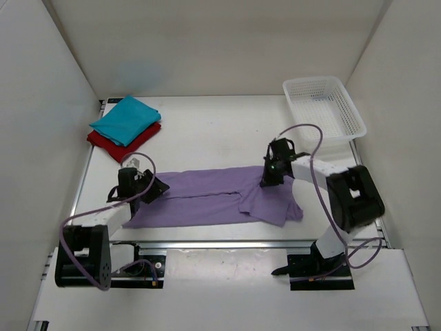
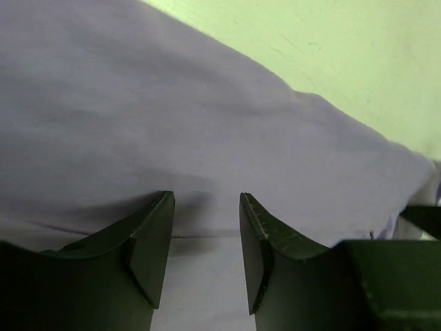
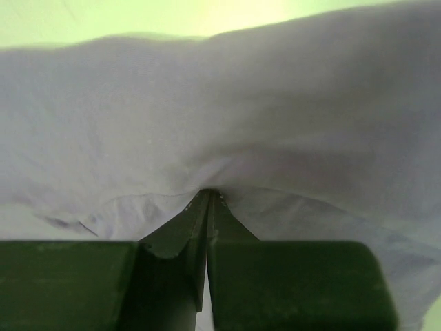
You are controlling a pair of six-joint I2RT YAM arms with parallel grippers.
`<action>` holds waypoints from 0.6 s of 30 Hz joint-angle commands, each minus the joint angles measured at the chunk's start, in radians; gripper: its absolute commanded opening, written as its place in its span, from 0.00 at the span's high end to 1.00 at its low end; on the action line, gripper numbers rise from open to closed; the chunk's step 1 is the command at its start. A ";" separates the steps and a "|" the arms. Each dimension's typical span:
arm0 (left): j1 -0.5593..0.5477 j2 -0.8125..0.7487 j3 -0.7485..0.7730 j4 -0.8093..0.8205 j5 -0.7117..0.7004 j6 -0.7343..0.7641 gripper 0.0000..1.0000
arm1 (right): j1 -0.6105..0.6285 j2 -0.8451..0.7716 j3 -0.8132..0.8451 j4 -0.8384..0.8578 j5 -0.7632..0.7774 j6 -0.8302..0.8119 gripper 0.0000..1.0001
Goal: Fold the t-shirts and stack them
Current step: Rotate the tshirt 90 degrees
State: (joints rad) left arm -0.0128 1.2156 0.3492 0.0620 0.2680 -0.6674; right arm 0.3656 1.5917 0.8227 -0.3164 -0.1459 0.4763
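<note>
One lavender shirt (image 1: 207, 196): pinched in right jaws, under parted left jaws.

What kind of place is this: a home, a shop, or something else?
Probably a robot test cell in a lab. White panel walls enclose the table, a left arm and a right arm are bolted at its near edge, and a lavender shirt lies between them.

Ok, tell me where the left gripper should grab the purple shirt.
Probably the crease along its middle, near the left end, from above: the purple shirt lies flat there, so only the crease gives the open left gripper something to pinch. The right gripper is shut on the shirt's middle further right.
</note>
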 commanded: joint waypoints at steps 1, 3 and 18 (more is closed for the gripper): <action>0.011 -0.111 -0.042 0.015 0.022 -0.014 0.46 | 0.024 0.231 0.184 0.077 0.028 -0.008 1.00; 0.013 -0.213 -0.059 -0.046 0.016 -0.005 0.45 | 0.032 0.362 0.394 0.025 0.003 -0.019 1.00; -0.265 -0.372 0.053 -0.364 -0.110 0.092 0.45 | 0.013 0.563 1.377 -0.210 -0.144 -0.186 0.82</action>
State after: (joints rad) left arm -0.2573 0.8345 0.3561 -0.2802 0.1764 -0.5770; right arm 0.3637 2.4794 2.2169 -0.5884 -0.3023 0.3618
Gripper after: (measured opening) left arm 0.551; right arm 0.143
